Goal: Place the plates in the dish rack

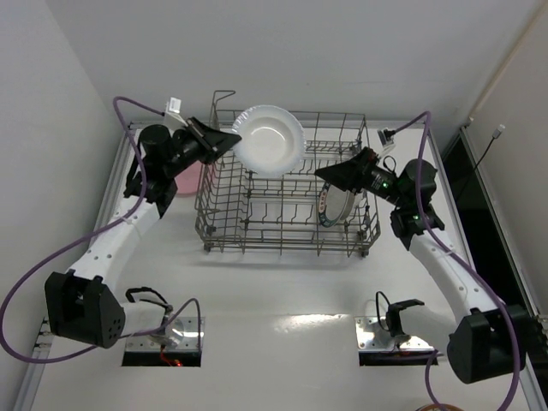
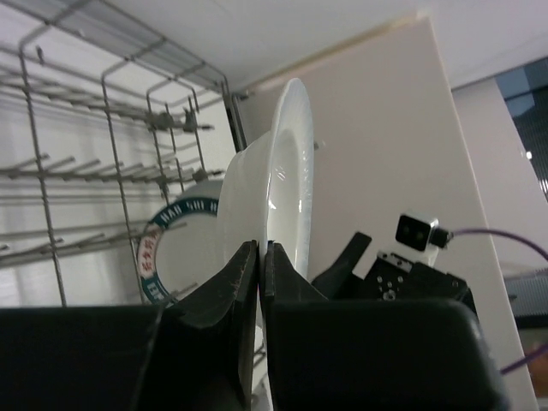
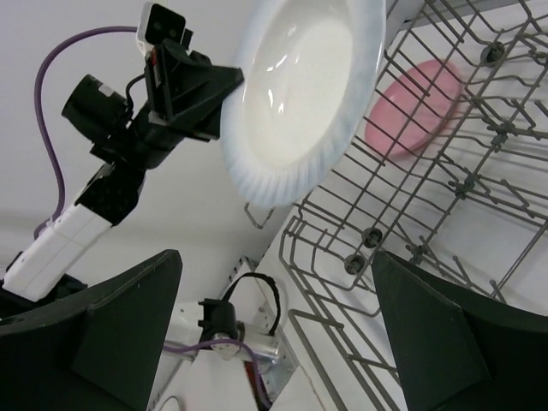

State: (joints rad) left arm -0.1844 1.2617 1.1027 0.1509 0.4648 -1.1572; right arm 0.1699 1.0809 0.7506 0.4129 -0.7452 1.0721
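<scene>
Left pincer (image 1: 232, 139) pinches plain white plate (image 1: 272, 141) (glossy, round).

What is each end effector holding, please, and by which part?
Left end effector pinches the white plate by its rim; right end effector holds nothing.

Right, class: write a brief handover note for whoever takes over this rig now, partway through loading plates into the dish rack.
Left hand: shut on the white plate's rim, holding it in the air over the far side of the dish rack.
Right hand: open, empty, beside the blue-rimmed plate.
Done: blue-rimmed plate stands in the rack's right side.
Left: slot the white plate in, then fetch the pink plate from the table left of the rack.
</scene>
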